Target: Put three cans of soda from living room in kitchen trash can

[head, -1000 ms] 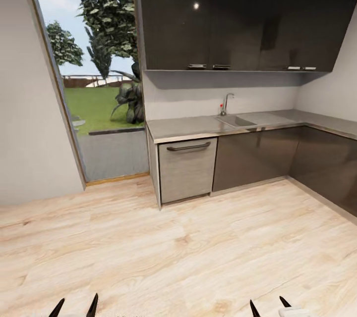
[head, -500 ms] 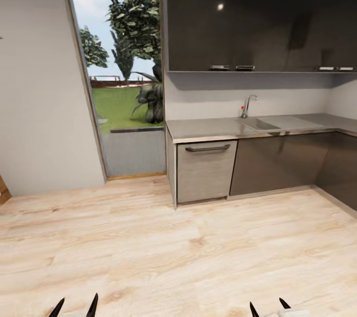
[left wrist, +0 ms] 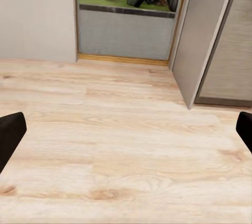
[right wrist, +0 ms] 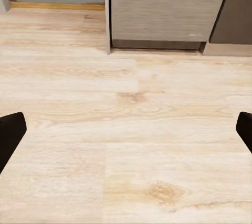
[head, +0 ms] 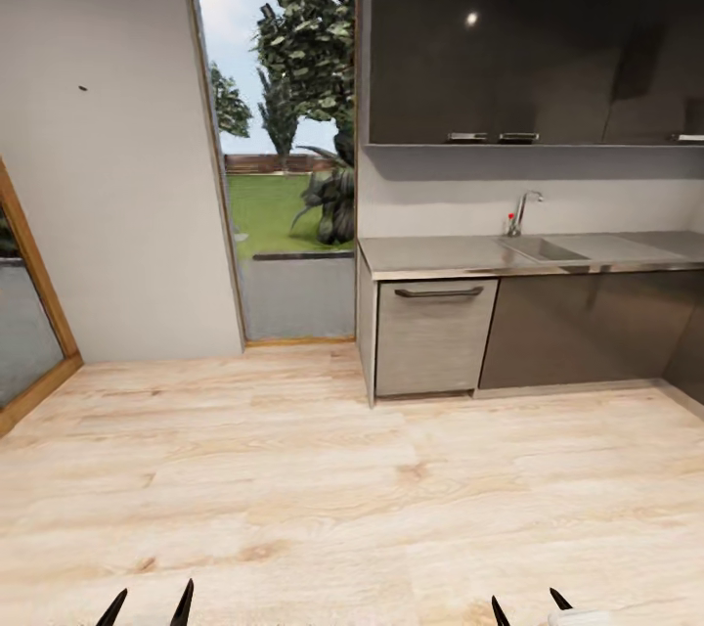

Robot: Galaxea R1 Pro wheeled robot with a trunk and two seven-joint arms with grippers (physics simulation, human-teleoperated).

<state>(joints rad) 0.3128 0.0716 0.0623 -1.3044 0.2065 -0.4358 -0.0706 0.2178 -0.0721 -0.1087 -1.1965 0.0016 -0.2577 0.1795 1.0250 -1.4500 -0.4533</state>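
Observation:
I am in the kitchen, facing its glossy dark upper cabinets (head: 528, 29) and grey countertop (head: 440, 256) with a steel sink (head: 543, 247) and tap (head: 523, 210). The soda cans and the trash can are out of view. My left gripper (head: 147, 608) pokes up at the bottom edge of the head view, open and holding nothing; in its wrist view (left wrist: 126, 135) the dark fingers stand wide apart over bare wood floor. My right gripper (head: 530, 608) is likewise open and unloaded, its wrist view (right wrist: 126, 135) looking down at floor in front of a cabinet.
A grey front panel with a bar handle (head: 435, 337) closes the counter's left end. Left of it a tall glass opening (head: 288, 215) looks onto a garden. A wood-framed glass door (head: 24, 313) stands at the far left. Light wood floor (head: 293, 489) stretches between me and the counter.
The whole picture has slid to the right, so the camera has turned left. The wood-framed glass door has come into view at the left. Both grippers sit as before.

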